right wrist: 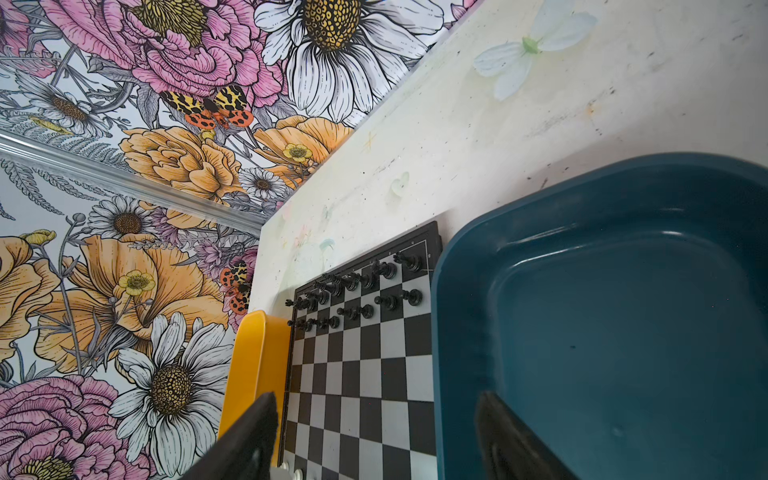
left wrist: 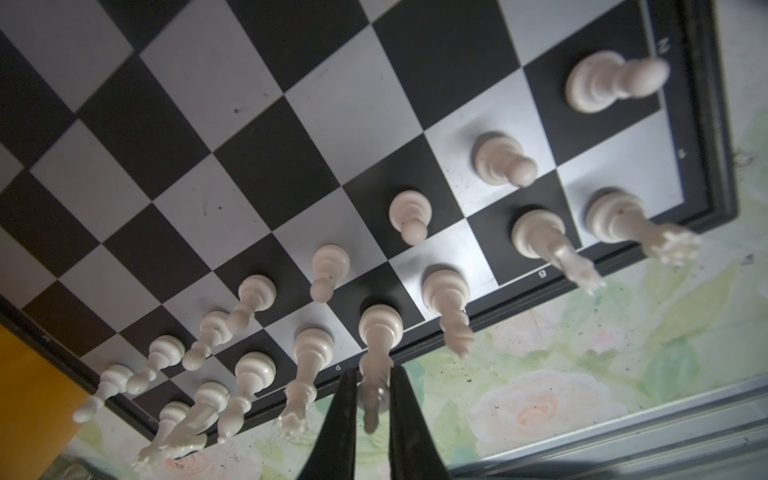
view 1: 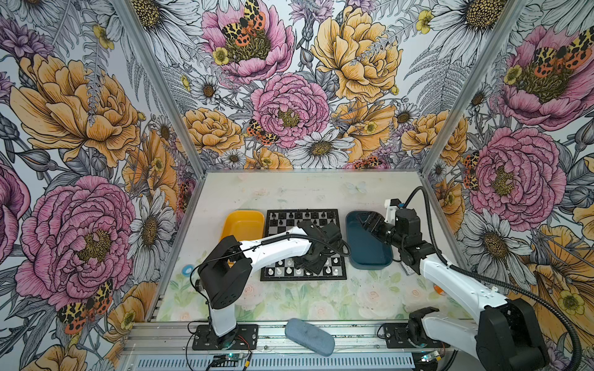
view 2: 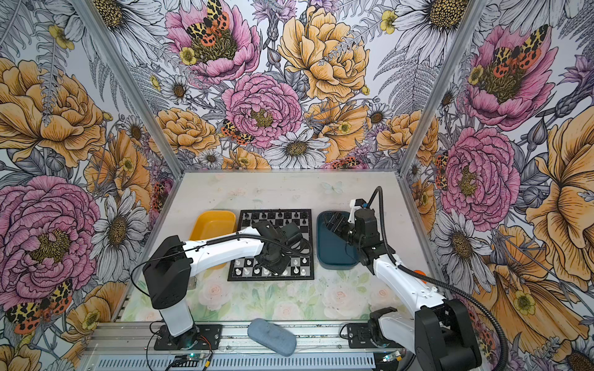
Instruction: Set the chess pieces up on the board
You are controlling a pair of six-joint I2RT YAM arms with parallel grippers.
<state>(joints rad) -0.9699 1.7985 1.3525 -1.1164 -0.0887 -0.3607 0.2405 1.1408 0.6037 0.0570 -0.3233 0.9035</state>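
Left wrist view: left gripper (left wrist: 374, 370) pinches a white chess piece (left wrist: 380, 328) between its jaws, by its thin top. Probably light, hard, slippery. Right gripper (right wrist: 376, 413) wide, empty.

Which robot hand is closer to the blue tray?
Right. The right gripper hangs over the blue tray; the left gripper is over the board, shut on a white piece.

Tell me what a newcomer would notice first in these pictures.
The loud flower wallpaper around the cell. Then the board mid-table, with black chessmen along its far edge and white chess pieces along the near one, where the left end effector pinches a tall white piece. The right end effector hangs open above the blue tray.
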